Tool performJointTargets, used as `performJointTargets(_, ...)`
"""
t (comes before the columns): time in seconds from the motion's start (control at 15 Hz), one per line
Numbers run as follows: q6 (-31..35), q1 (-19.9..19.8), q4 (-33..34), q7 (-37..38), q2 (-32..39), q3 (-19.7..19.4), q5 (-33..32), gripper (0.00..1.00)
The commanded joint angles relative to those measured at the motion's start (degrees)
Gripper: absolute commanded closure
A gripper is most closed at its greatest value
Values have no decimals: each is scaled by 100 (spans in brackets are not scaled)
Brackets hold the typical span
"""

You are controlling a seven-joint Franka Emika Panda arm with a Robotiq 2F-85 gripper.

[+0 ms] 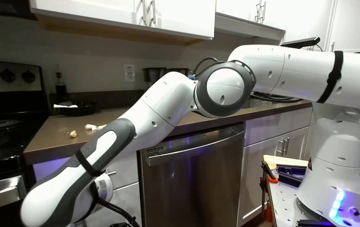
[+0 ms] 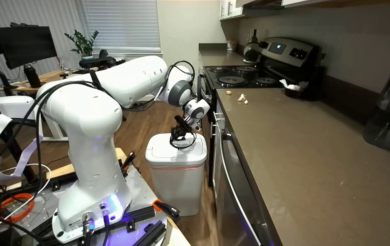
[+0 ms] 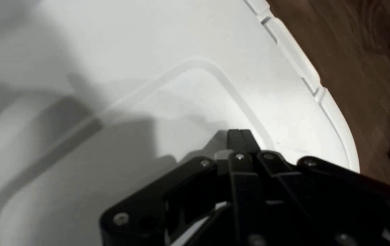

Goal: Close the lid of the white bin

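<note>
The white bin (image 2: 177,188) stands upright on the floor between the robot's table and the cabinets in an exterior view. Its white lid (image 2: 160,148) lies flat over the top of the bin. In the wrist view the lid (image 3: 195,92) fills most of the picture, with its rounded inner outline and a notched outer edge. My gripper (image 3: 239,136) is shut and empty, its fingertips together over the lid inside that outline. Whether the tips touch the lid, I cannot tell. The gripper (image 2: 180,131) also shows dark above the lid, partly behind cables. In an exterior view the arm hides the bin or it is out of frame.
Drawers and a steel dishwasher (image 2: 236,184) stand close beside the bin, under a brown counter (image 2: 304,143). The stove (image 2: 242,77) is beyond. The robot's table (image 2: 143,191) with a black and orange clamp (image 2: 167,209) is near the bin's front. Cables hang at the wrist.
</note>
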Motion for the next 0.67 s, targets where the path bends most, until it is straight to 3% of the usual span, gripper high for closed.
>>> performJointTargets(0.0, -394, 117, 745, 103, 439, 46, -10, 100)
performJointTargets(0.2, -698, 185, 1025, 42, 545, 108, -2, 100)
performJointTargets(0.27, -682, 180, 684, -63, 300, 107, 89, 100)
performJointTargets(0.6, -1120, 319, 836, -27, 295, 299, 188, 100)
